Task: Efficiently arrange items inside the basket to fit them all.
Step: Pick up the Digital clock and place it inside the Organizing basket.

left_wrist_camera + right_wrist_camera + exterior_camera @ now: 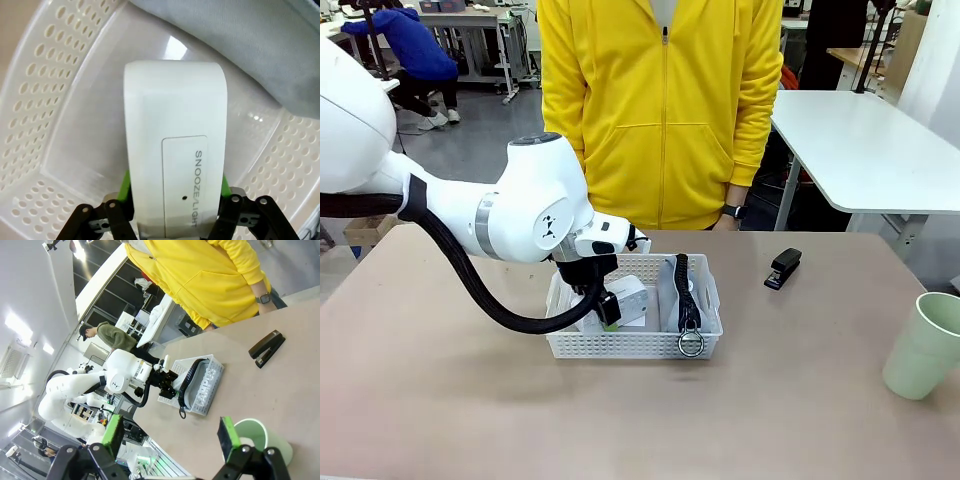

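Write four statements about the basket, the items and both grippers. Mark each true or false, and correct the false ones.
1. The left gripper is shut on the white box, within the walls of the basket. True.
2. The stapler lies in the basket. False: it lies on the table, outside the basket and on its right side in the front view.
3. The grey pouch is in the basket, beside the white box. True.
4. The right gripper is holding the green cup. False: it is open and holds nothing, and the cup stands upright on the table.
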Robot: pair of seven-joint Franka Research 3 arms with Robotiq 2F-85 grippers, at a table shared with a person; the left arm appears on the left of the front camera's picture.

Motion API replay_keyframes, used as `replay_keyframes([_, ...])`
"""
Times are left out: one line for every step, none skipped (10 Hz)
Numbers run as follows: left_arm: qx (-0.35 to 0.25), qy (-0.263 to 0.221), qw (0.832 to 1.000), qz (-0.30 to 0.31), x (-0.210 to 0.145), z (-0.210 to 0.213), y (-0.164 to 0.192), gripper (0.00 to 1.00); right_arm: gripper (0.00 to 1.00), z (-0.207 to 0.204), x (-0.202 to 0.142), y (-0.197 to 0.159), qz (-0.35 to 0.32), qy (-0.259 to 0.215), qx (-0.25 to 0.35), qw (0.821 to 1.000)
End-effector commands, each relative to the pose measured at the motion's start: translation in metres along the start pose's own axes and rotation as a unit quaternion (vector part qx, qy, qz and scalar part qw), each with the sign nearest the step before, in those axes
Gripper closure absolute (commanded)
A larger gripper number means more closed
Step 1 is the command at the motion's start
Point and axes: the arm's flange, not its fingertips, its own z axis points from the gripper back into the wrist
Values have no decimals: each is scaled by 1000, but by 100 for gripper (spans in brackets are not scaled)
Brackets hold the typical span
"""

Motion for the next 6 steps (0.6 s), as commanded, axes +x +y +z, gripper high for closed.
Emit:
replay_keyframes([4,-6,1000,-7,2,-4,3,0,0,-1,3,0,12,-9,8,1000])
replay_keyframes([3,-8,1000,-7,3,-5,2,0,0,-1,3,0,12,-9,8,1000])
replay_keyframes([4,-11,1000,-8,2,-5,2,0,0,-1,3,0,12,-9,8,1000])
replay_keyframes([4,-13,1000,-8,2,-3,2,0,0,-1,3,0,12,-9,8,1000])
replay_keyframes([9,-20,1000,-6,1,1,2,0,0,-1,3,0,12,-9,8,1000])
replay_keyframes([17,-41,999,-4,-2,14,4,0,0,-1,3,0,12,-9,8,1000])
